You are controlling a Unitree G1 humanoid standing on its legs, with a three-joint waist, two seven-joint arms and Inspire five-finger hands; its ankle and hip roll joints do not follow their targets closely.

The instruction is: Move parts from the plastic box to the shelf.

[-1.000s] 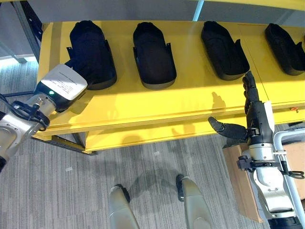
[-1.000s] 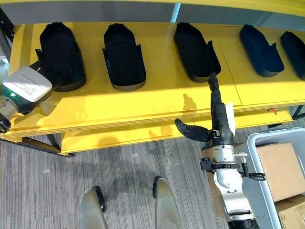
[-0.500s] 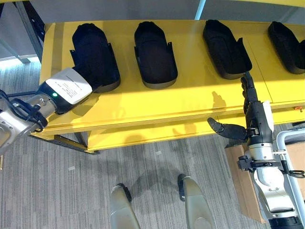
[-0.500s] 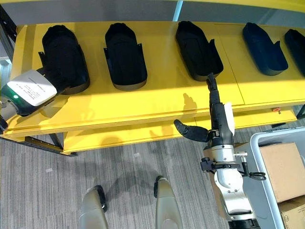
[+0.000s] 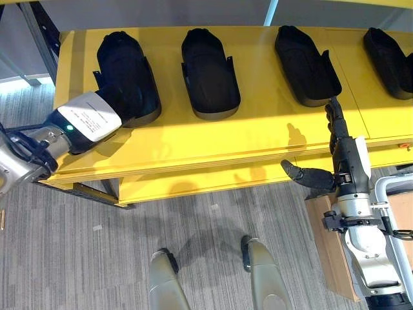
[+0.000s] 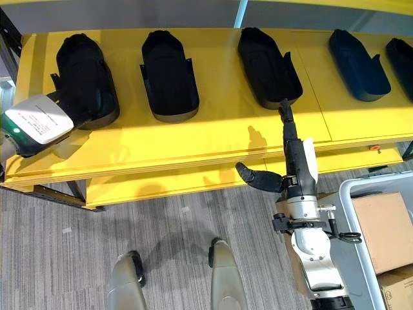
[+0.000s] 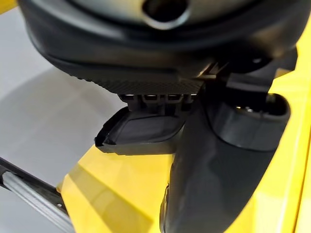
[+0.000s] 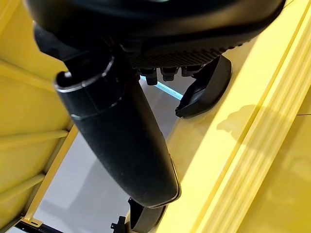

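Left hand (image 5: pixel 103 106): at the near end of the leftmost part (image 5: pixel 127 77) on the shelf (image 5: pixel 213 145) — fingers hidden against it, grip cannot be told.
Right hand (image 5: pixel 341 155): fingers straight, thumb out, empty — idling at the shelf's front edge.
Parts: row spaced evenly, likely for order.

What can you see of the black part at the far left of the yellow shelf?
The leftmost black part is a long, matte, plastic-looking shell with a rounded far end and raised side walls. It lies flat on the yellow shelf, parallel to its neighbours. The left hand meets its near end; the fingers there are hidden.
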